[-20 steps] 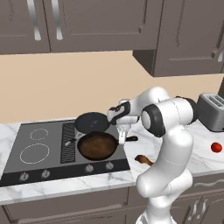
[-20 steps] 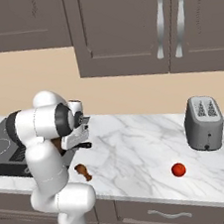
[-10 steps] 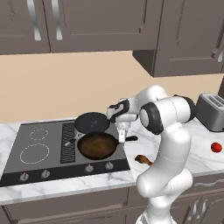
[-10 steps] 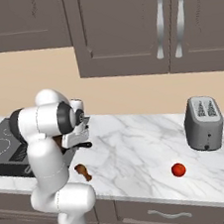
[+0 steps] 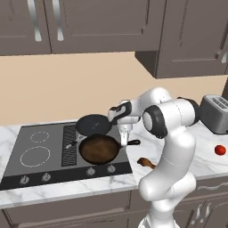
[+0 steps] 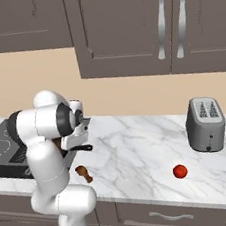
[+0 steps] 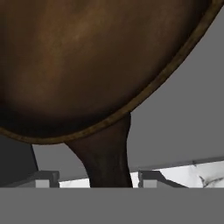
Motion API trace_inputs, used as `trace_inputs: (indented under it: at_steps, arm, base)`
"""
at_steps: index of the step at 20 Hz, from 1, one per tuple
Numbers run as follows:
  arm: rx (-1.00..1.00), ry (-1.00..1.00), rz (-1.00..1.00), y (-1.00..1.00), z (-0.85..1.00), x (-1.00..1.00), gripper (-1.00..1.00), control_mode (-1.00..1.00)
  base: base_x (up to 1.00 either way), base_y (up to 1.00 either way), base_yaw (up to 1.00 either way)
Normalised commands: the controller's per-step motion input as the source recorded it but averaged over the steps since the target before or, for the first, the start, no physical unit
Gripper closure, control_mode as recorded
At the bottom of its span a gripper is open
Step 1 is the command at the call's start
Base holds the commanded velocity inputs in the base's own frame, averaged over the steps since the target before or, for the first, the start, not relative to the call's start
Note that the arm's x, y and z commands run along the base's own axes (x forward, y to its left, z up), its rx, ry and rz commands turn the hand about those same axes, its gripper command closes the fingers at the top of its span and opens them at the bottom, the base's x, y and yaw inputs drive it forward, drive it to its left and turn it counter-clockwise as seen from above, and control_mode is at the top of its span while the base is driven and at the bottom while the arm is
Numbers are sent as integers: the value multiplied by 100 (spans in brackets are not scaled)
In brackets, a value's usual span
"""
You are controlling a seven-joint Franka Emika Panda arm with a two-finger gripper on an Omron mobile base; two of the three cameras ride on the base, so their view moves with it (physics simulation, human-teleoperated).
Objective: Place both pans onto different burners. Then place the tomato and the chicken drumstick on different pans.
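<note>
Hand (image 7: 94, 179) now parted off the brown pan (image 5: 99, 149) handle, fingers either side

The end effector (image 5: 124, 140) points down, fingers (image 7: 46, 179) parted, arm bent forward.

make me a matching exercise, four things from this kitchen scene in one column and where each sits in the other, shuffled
Things:
1. brown pan
2. black skillet
3. tomato
4. chicken drumstick

Places:
A. on the marble counter in front of the toaster
B. on the cooktop, back right
C. on the counter near the robot's base, beside the cooktop
D. on the cooktop, front right, handle under the claw

Pairs: 1-D, 2-B, 3-A, 4-C
</note>
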Motion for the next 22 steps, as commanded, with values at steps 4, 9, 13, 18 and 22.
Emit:
trace_inputs:
  at_steps: [4, 9, 13, 18, 22]
  arm:
    - [-2, -22, 1, 0, 0, -27, -100, -100]
    - [-1, -25, 3, 0, 0, -12, -100, -100]
    - [0, -25, 4, 0, 6, -2, -100, -100]
    - [1, -15, 4, -7, 41, 0, -100, -100]
    - [4, -4, 2, -12, 56, 0, -100, -100]
  base:
    - [0, 0, 0]
    - [0, 0, 0]
    - [0, 0, 0]
    - [0, 0, 0]
    - [0, 0, 0]
